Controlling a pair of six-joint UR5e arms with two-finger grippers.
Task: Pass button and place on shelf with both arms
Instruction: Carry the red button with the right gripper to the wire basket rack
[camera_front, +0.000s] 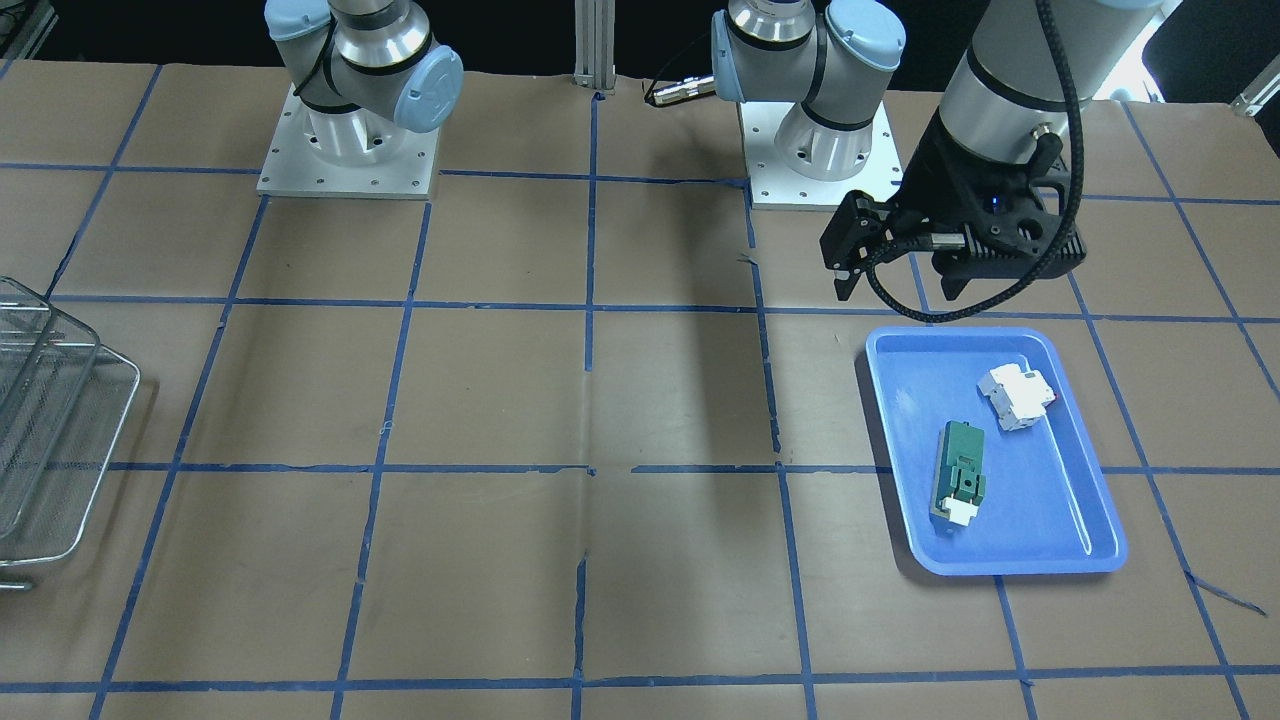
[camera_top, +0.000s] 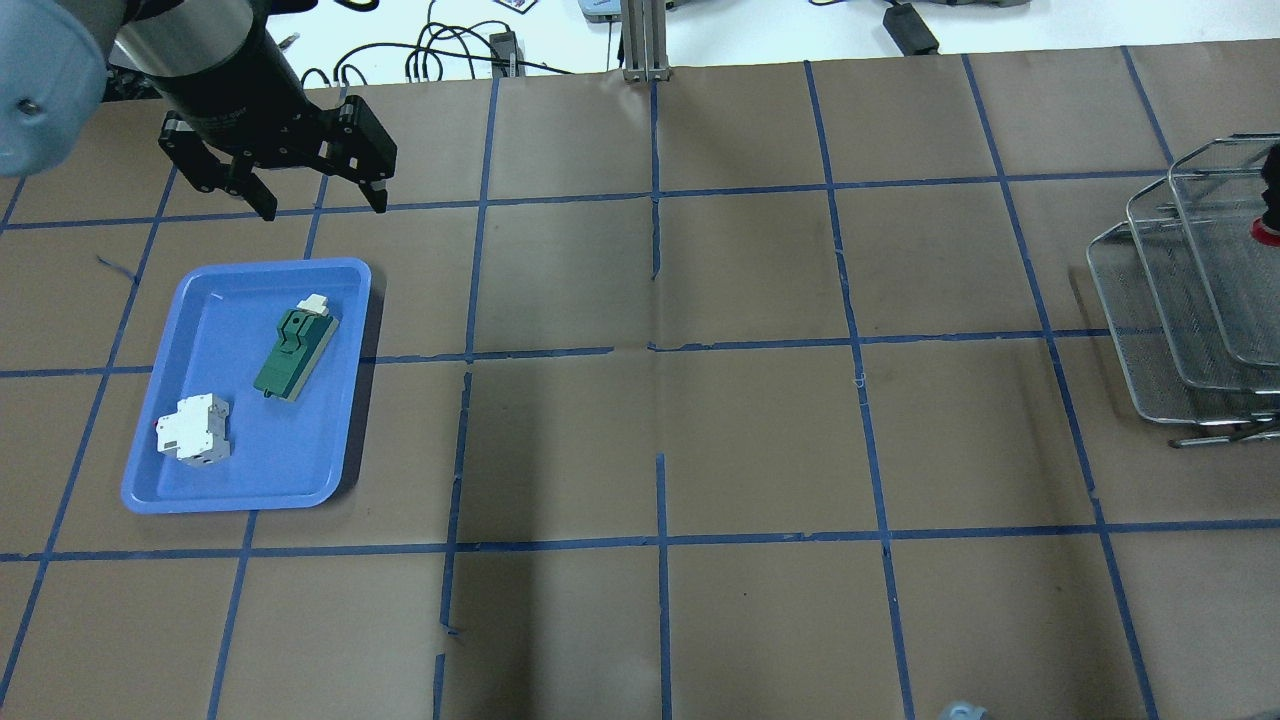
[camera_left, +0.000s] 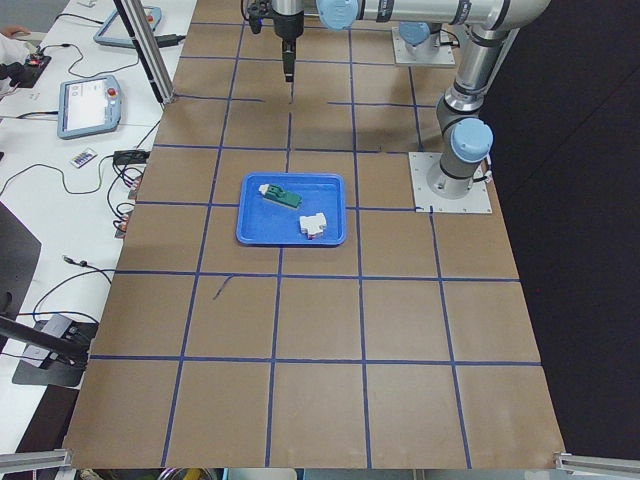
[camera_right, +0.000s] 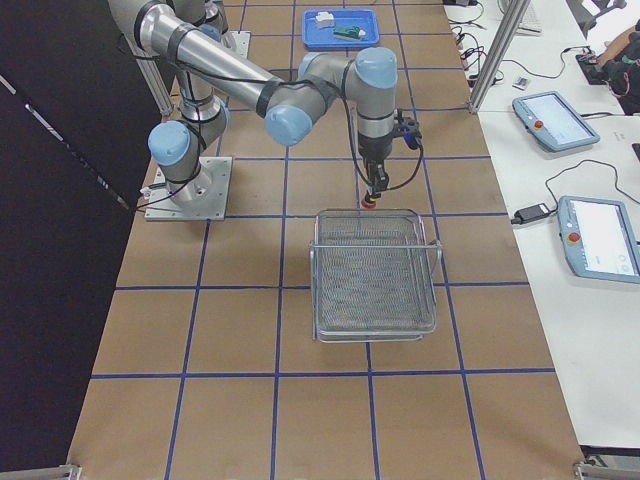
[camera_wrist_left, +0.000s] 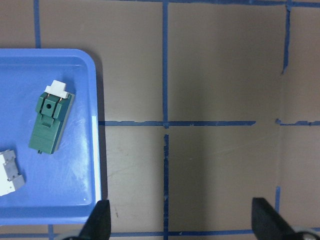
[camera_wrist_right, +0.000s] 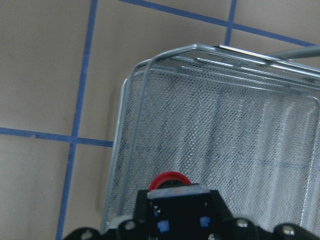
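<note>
Seen from the operators' side, the left hand (camera_front: 897, 288) hangs over the table (camera_front: 500, 400) beside the blue tray (camera_front: 1000, 336). Its fingers are apart and hold nothing. The shelf (camera_front: 60, 440) stands at the opposite end.

From over the robot's shoulders, the button (camera_top: 1266, 232) shows only as a red spot at the frame edge, above the shelf and under the right hand (camera_top: 1272, 185).

From the right end, that hand hovers with the button just above the shelf's rim, not touching it.

In the right wrist view, the hand is clamped on the button's black body, and the red cap points down at the mesh.

I judge the button light, hard and not fragile. Its round cap is smooth and would slip, so the squarer body behind the collar is the better place to hold it. On wire mesh it may roll or tip.
</note>
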